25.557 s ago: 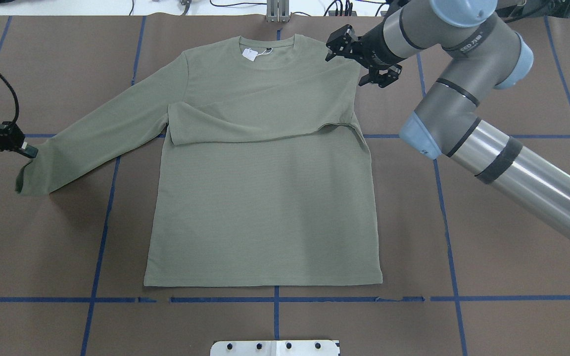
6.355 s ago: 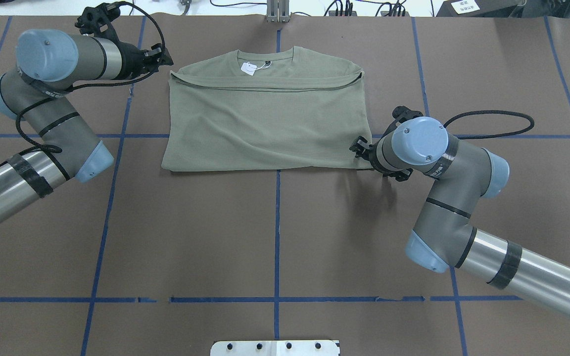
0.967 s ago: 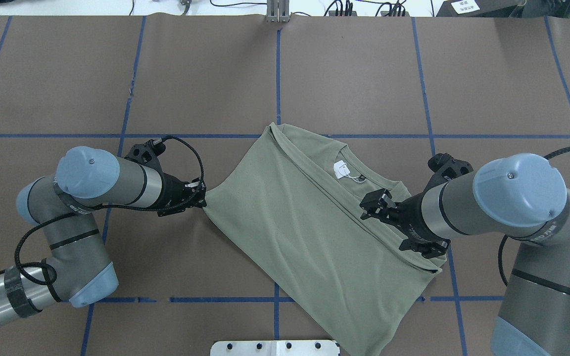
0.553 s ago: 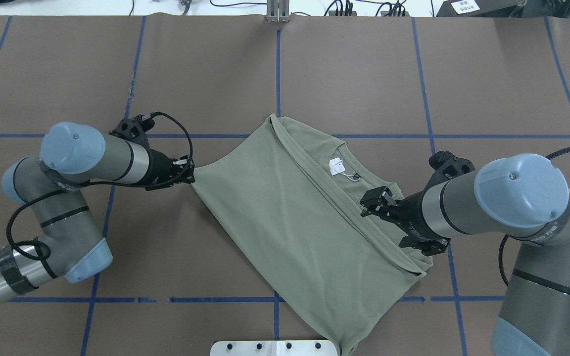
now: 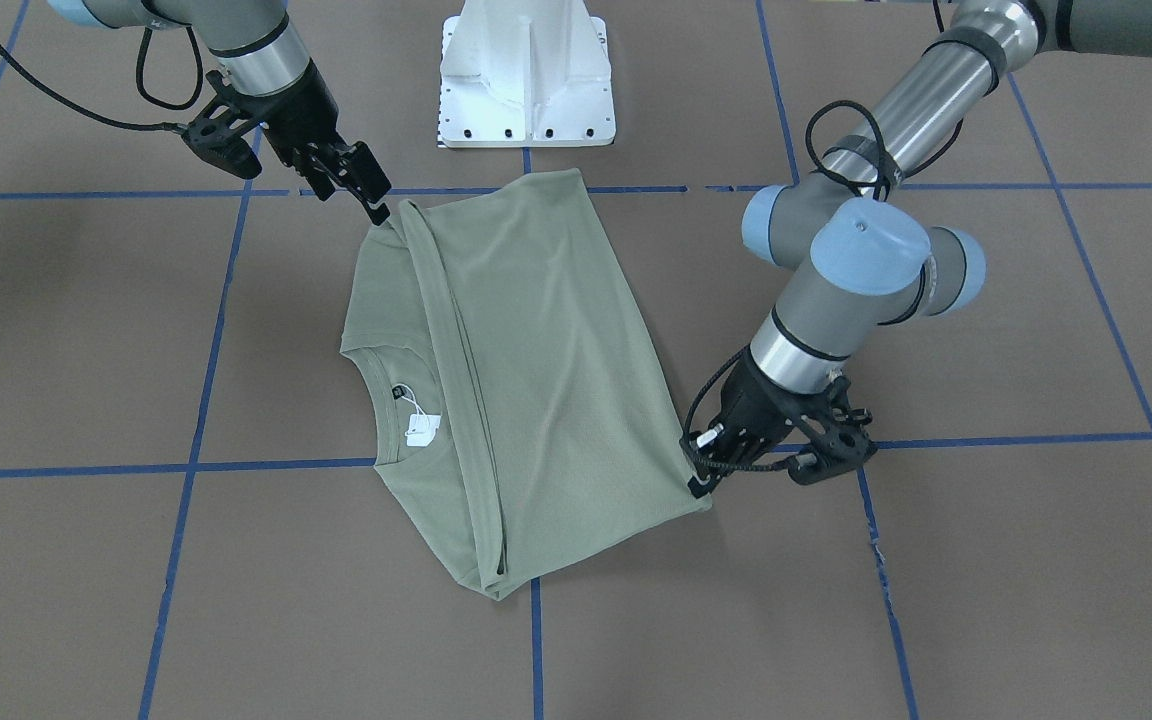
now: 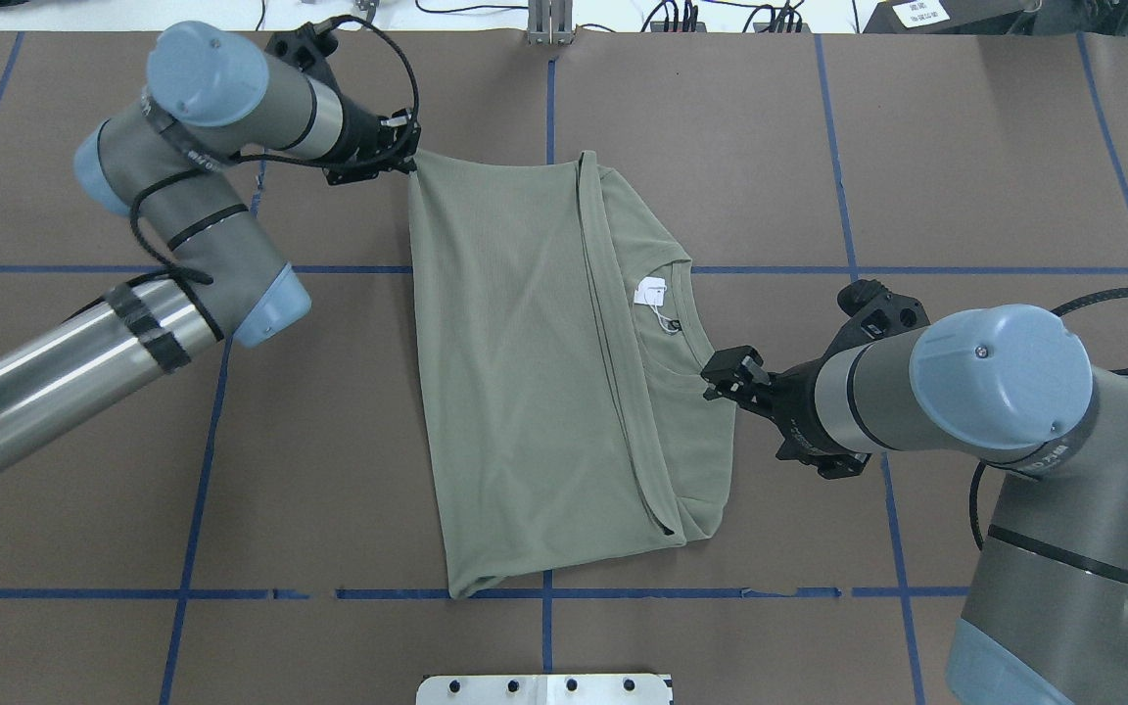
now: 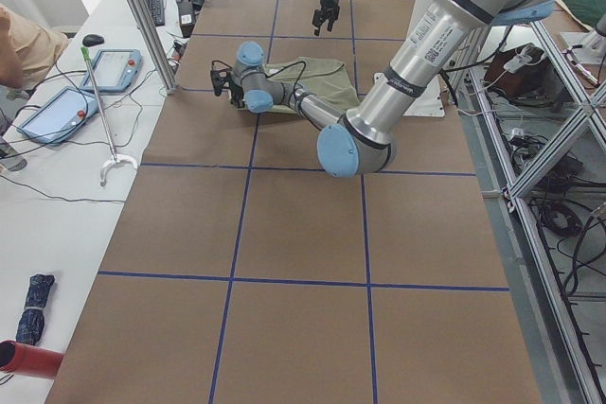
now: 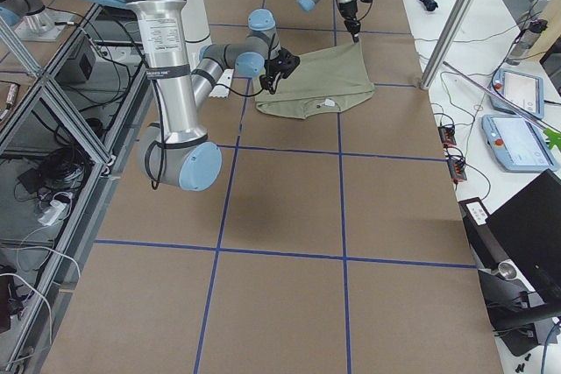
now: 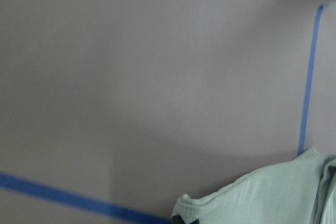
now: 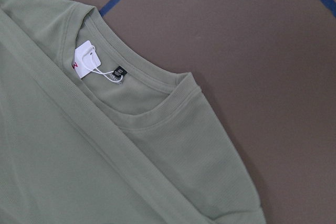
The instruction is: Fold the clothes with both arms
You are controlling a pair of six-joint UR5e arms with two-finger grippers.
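The sage-green shirt (image 6: pixel 525 372) has swung round since a moment ago, its corner pinched in the outstretched left gripper (image 6: pixel 407 163); the right gripper (image 6: pixel 721 375) hovers by the shoulder, jaws wide open

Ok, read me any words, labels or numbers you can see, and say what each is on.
Nothing reads clearly.
White hang tag: red mark at its edge, unreadable.
Black neck label on the sage-green shirt: white print, too small.
Left arm and right arm: band lettering, blurred.
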